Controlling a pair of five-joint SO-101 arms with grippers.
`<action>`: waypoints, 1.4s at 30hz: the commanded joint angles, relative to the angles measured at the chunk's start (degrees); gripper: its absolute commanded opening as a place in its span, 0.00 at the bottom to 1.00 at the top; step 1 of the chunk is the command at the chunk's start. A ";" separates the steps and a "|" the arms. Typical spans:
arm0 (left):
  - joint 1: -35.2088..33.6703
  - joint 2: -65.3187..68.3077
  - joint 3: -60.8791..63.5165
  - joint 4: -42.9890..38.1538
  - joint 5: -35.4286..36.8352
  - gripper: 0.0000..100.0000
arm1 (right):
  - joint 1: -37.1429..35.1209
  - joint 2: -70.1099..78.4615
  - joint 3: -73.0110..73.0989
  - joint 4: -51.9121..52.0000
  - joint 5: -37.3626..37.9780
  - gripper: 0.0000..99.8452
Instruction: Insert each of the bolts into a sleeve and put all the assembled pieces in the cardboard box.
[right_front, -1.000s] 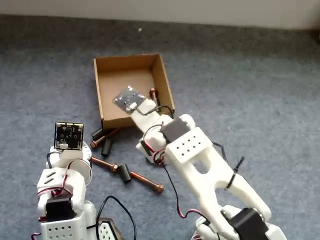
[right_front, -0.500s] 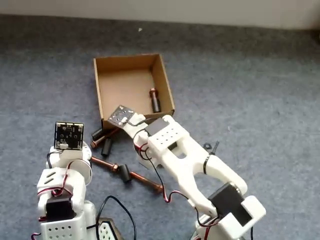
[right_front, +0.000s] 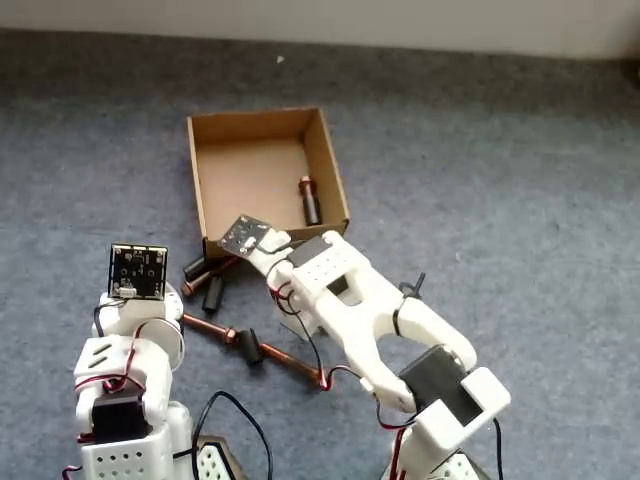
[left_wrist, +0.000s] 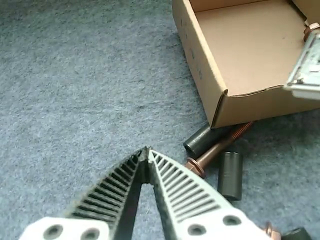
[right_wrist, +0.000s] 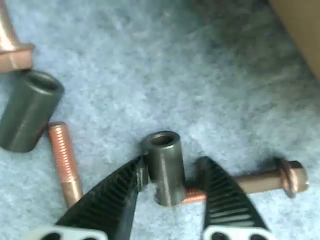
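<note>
Metal sleeve (right_wrist: 165, 160), likely stiff and slick: your right tool (right_wrist: 172, 169) gapes astride it, 6 o'clock of the cardboard box (right_front: 196, 180); pinch mid-barrel.

A grey-blue short-pile carpet (right_front: 530, 170) is lying beneath the fingers (left_wrist: 175, 180) of the left gripper (left_wrist: 146, 151) and spreading well beyond them on every side. Far ahead of the fingertips a pale wall (right_front: 420, 18) is closing off the floor, and the carpet is darkening in a shadowed band along its foot
</note>
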 joint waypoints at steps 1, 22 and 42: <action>-1.01 -0.48 -0.31 -0.79 -0.62 0.01 | -0.48 0.57 -0.04 -0.31 0.62 0.02; -1.01 -0.48 0.57 -2.11 -0.62 0.01 | 4.00 -26.77 0.48 9.45 -2.20 0.00; -0.66 -0.48 0.66 -2.02 -0.62 0.01 | 19.74 -55.52 22.29 1.54 -9.32 0.00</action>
